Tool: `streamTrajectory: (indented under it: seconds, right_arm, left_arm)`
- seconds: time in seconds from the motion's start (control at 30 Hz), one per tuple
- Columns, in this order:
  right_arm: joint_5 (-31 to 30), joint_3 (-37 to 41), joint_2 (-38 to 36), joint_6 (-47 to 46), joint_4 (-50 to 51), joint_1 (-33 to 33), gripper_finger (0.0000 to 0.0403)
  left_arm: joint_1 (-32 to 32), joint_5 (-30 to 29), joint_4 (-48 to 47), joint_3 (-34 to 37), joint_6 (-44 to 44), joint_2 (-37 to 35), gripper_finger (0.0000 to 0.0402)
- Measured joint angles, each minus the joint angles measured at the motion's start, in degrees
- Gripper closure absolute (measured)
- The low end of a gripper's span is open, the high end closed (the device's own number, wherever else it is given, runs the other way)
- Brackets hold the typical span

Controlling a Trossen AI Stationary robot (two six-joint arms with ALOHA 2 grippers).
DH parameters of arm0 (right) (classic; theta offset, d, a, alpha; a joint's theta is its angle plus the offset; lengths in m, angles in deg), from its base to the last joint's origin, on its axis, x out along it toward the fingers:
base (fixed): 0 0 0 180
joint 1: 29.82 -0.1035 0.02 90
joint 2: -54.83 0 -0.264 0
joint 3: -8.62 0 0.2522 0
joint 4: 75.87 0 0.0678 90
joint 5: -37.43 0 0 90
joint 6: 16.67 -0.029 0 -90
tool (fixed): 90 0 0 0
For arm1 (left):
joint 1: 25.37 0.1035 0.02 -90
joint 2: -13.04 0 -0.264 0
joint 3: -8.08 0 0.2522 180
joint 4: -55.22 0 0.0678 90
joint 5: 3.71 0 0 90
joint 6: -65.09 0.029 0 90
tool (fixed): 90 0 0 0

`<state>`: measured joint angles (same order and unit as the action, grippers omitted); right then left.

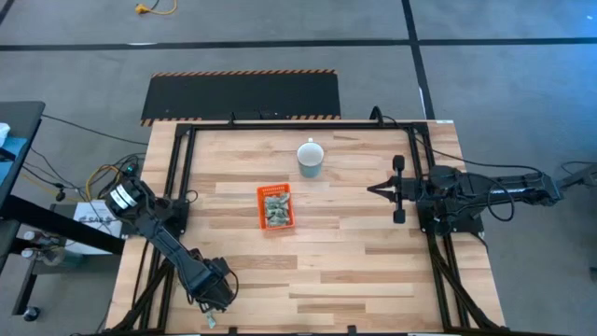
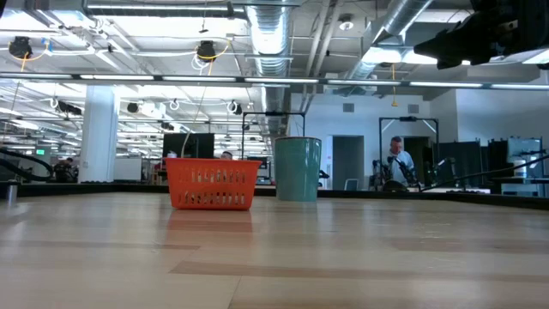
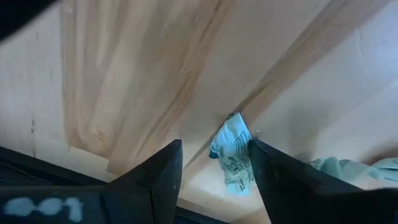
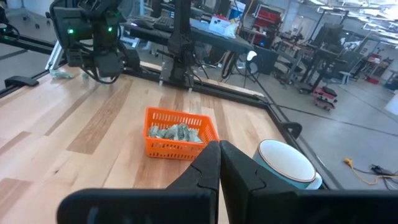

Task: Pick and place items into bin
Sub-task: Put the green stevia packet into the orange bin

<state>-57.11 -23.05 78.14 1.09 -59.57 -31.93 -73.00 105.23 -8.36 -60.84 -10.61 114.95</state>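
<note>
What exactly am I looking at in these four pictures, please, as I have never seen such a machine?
Two dark robot arms work at a wooden table. One picture looks down from above, one looks level across the tabletop, and two come from cameras on the arms' wrists. In the middle stands an orange bin already holding small green-and-white wrapped candies, with a pale mug beside it. The left gripper is at the table's near corner, open around one candy lying on the wood. The right gripper waits shut at the right side, holding nothing.
</note>
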Motion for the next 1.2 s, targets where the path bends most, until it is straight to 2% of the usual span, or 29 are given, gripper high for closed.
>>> streamTrajectory:
  seconds: [0.1,0.2,0.5,0.63,0.8,0.9,0.97,1.2]
  right_arm:
    - [0.00,0.00,0.02,0.37,-0.13,0.00,0.0401]
    - [0.00,0.00,0.01,0.37,-0.34,0.00,0.0401]
    - [0.00,0.00,0.00,0.32,-0.42,0.00,0.0401]
    - [0.02,0.00,0.00,0.32,-0.42,0.00,0.0401]
    - [0.00,0.00,0.01,0.30,-0.42,0.00,0.0401]
    - [0.02,0.00,0.02,0.38,-0.42,0.00,0.0401]
    - [0.01,0.00,0.00,0.71,-0.42,0.00,0.0401]
    - [0.02,0.00,0.00,1.74,-1.80,0.00,0.0401]
  left_arm:
    - [0.16,0.42,0.20,0.04,0.07,0.06,0.0229]
    - [0.16,0.53,0.51,0.04,0.08,0.08,0.0254]
    - [1.21,0.71,0.23,0.10,3.28,-0.07,0.0389]
    - [2.30,-1.51,-0.93,-1.97,3.90,-0.18,0.0394]
    - [4.66,-5.24,-4.39,-8.44,8.63,-0.27,0.0399]
    - [6.55,-11.13,-9.45,-14.00,12.87,-0.29,0.0400]
    - [7.78,-17.95,-13.62,-18.43,16.78,-0.29,0.0401]
    - [12.01,-52.81,-19.69,-31.56,34.07,-0.44,0.0401]
